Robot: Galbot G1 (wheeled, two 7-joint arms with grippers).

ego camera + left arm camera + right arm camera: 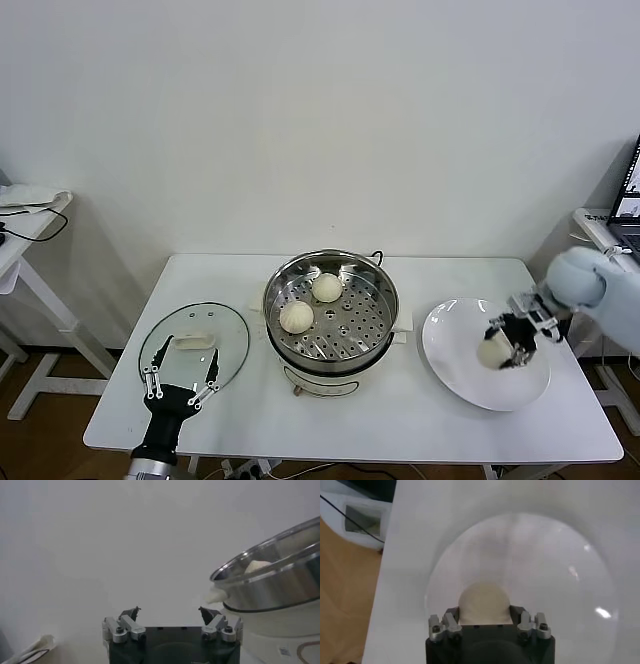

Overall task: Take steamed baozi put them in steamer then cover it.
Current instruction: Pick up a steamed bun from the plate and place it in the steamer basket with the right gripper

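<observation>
The steamer [372, 333] stands mid-table with two baozi on its perforated tray, one [296, 316] nearer and one [327, 288] farther back. My right gripper [507, 345] is shut on a third baozi [493, 351] just over the white plate [455, 325]; in the right wrist view the bun [484, 599] sits between the fingers of the right gripper [484, 616], above the plate [545, 555]. No fourth baozi shows. The glass cover [228, 335] lies flat left of the steamer. My left gripper [181, 378] is open at the cover's near edge; in its wrist view the left gripper [170, 612] faces the bare wall, with the steamer off to the right.
The white table [400, 425] has its front edge close below the cover and plate. A side table with cables [30, 210] stands at far left. A laptop on a stand [628, 205] is at far right, behind my right arm.
</observation>
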